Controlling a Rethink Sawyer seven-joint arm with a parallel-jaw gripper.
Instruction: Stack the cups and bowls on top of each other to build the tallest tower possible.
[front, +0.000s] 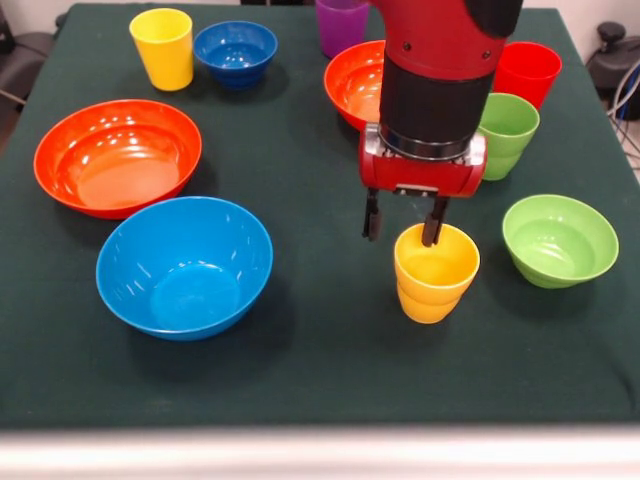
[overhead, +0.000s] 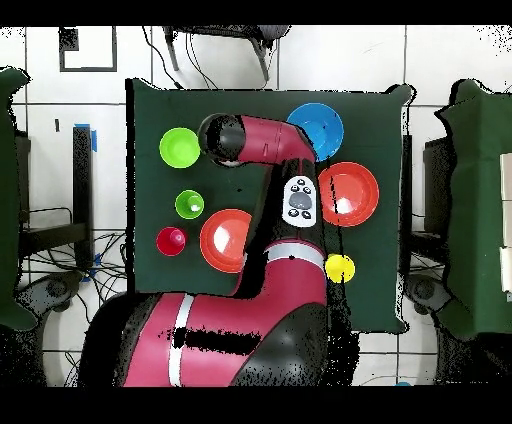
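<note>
My gripper (front: 403, 218) hangs open just above the yellow-orange cup (front: 436, 272). The finger on the right of the front view is at the cup's far rim and the one on the left is outside the cup. The large light blue bowl (front: 184, 265) (overhead: 315, 128) and an orange-red bowl (front: 117, 155) (overhead: 348, 193) stand at the left of the front view. A second orange-red bowl (front: 352, 85) (overhead: 225, 240) is partly hidden behind the arm. The red cup (front: 527, 70), lime green cup (front: 507, 133) and small lime green bowl (front: 560, 240) are on the right. No tower shows: every piece stands alone.
A yellow cup (front: 160, 45), small dark blue bowl (front: 236, 50) and purple cup (front: 342, 22) line the far edge of the green table (front: 320, 370). In the overhead view the arm (overhead: 270, 150) covers the yellow-orange cup.
</note>
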